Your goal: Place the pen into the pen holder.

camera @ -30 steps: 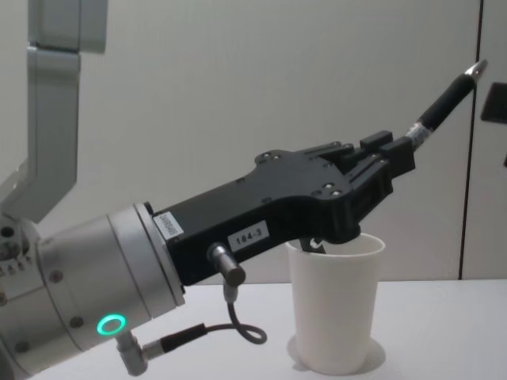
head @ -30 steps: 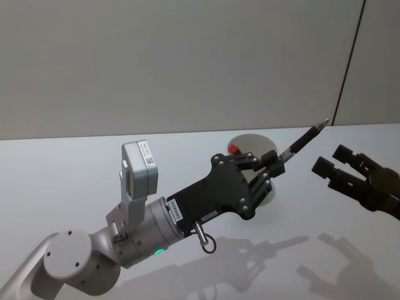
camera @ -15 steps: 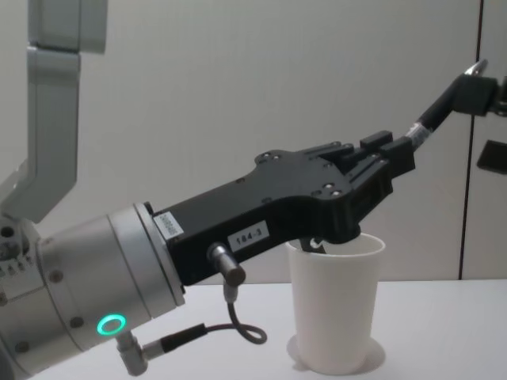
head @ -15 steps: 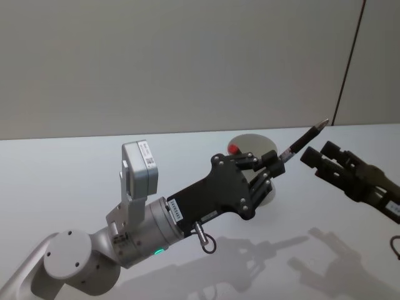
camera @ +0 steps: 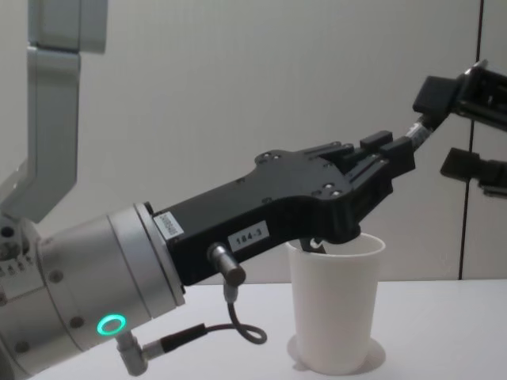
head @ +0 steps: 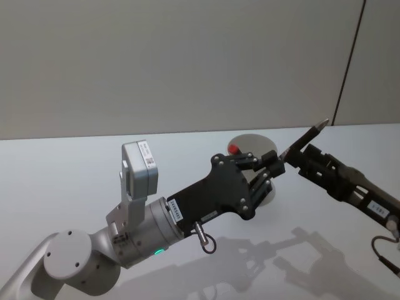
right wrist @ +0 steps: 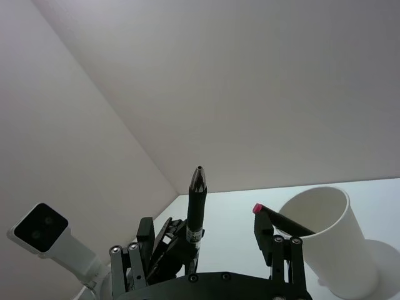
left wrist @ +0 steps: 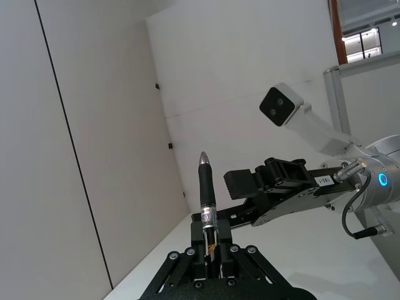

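Here the pen holder (camera: pixel 337 305), a white paper cup with a rolled rim, stands upright on the white table (head: pixel 69 169). One thing is in it: a second pen (right wrist: pixel 277 219), dark with a red tip, leans inside with its red end poking up over the rim on the robot's left side.

The pen (head: pixel 307 135) of the task is outside the cup, up in the air. Its lower end is clamped in the left gripper (head: pixel 272 164), whose fingers are closed tight on the barrel. From there the pen slants upward and off to the robot's right, with its silvery point highest and a black grip just below it.

The left gripper hangs in front of the cup, on the robot's side of it. In the chest view its black body covers part of the rim, and from the head view it hides most of the cup's near wall.

The right gripper (head: pixel 302 156) sits at the pen's upper half with its fingers spread, one on each side of the barrel. I cannot tell whether either finger touches the pen.

A white camera block (head: pixel 139 169) rides on the left wrist, and a thin cable (head: pixel 207 242) loops beneath it. Behind stands a plain grey wall (head: pixel 156 56) with a dark vertical seam (head: pixel 347 69) at the right.
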Controlling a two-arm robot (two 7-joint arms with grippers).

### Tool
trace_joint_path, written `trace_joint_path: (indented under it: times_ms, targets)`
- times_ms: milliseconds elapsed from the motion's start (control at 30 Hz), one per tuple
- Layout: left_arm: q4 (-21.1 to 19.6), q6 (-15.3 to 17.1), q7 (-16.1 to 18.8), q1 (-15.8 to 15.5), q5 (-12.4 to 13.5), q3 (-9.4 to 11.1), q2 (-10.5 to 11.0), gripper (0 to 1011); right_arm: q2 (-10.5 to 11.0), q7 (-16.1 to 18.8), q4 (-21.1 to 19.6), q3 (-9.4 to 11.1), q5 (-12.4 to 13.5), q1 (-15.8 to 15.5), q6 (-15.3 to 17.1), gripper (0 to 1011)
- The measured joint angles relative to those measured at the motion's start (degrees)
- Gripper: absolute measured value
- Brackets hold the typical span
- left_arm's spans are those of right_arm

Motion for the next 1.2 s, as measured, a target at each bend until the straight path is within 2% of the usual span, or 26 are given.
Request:
trace_joint_path:
  times_ms: [900,1200]
  targets:
    - [0.00,0.00,0.00,0.00,0.00,0.00,0.00,128,-3.04,-2.82,1.47,-2.85,6.37,2.11,2.43,1001]
    - [0.00,0.00,0.00,0.00,0.00,0.00,0.00,128,-3.35,-3.33,1.52,-3.49,7.38,2.54,2.27,1002]
